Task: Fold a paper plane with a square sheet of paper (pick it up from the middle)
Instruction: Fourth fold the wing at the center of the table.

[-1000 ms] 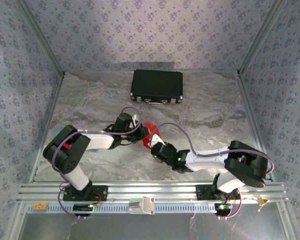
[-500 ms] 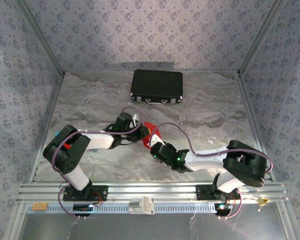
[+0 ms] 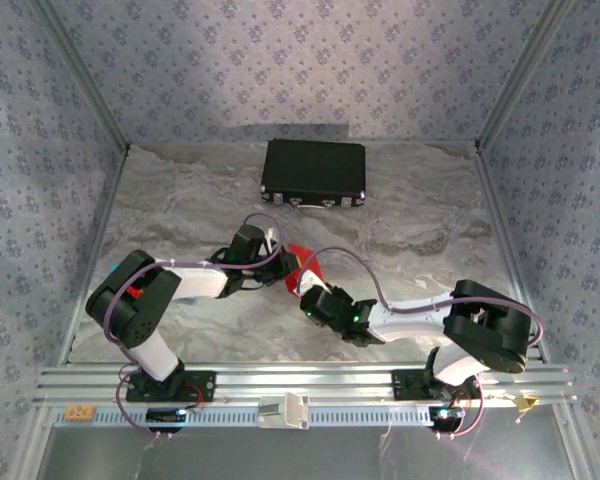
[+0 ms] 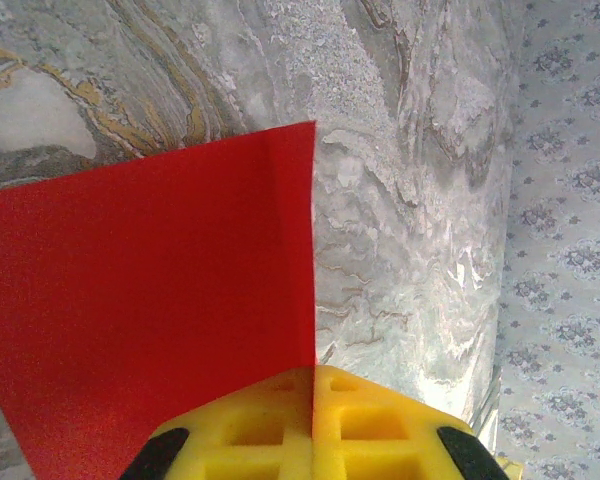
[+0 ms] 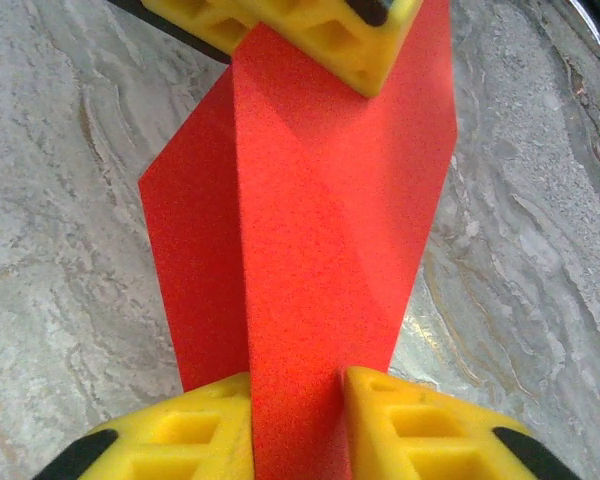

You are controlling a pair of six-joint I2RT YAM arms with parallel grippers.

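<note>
Marbled tabletop [image 3: 180, 200], floral walls [image 3: 300, 60] — red paper [image 3: 306, 264] mid, black case [image 3: 313, 172] rear.

We look down into a small robotics lab cell, not a lived-in room: a marble-patterned counter [image 3: 180, 200] is boxed in on three sides by panels [image 3: 300, 60] covered in pale floral wallpaper, joined by bare metal corner posts [image 3: 80, 75]. Along the near edge runs a slotted aluminium rail [image 3: 310, 378], with a left arm [image 3: 140, 300] and a right arm [image 3: 485, 330] bolted to it side by side. A black case [image 3: 313, 172] lies at the back of the counter.
</note>
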